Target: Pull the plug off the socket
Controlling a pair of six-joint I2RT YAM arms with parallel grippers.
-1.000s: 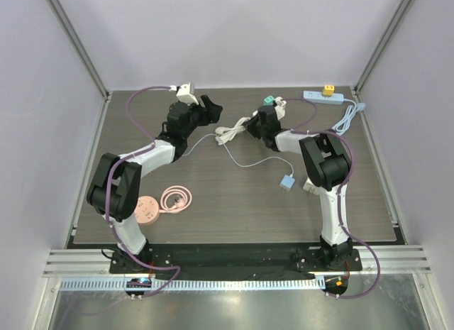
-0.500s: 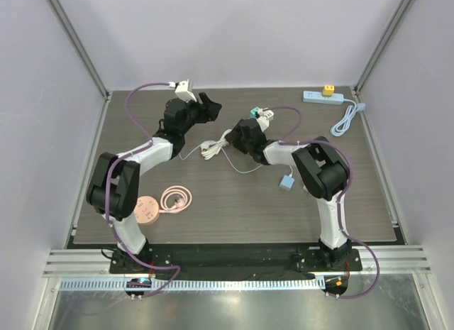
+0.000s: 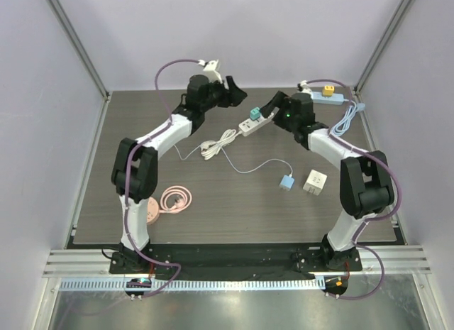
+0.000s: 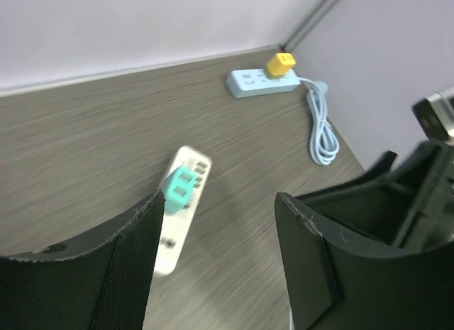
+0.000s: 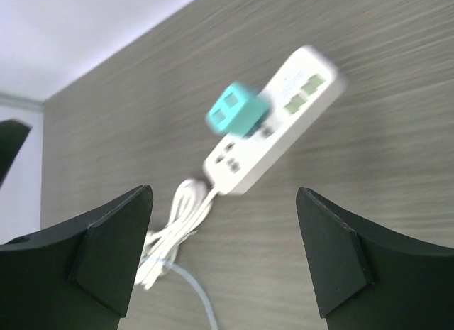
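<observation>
The teal cube-shaped plastic plug (image 3: pixel 255 114) is sitting in a white plastic power strip (image 3: pixel 248 127), which is lying at the far middle of the wood-grain table (image 3: pixel 234 202). The left gripper (image 4: pixel 220 199) and right gripper (image 5: pixel 223 194) are hovering on either side of it, both open and holding nothing. The plug is looking rigid, smooth and firmly seated. The light strip is likely needing pinning while the other jaws pinch the plug's flat sides.

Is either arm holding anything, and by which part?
Nothing is held. The left end effector and right end effector gape empty; the white power strip with its teal plug has just been let go.
</observation>
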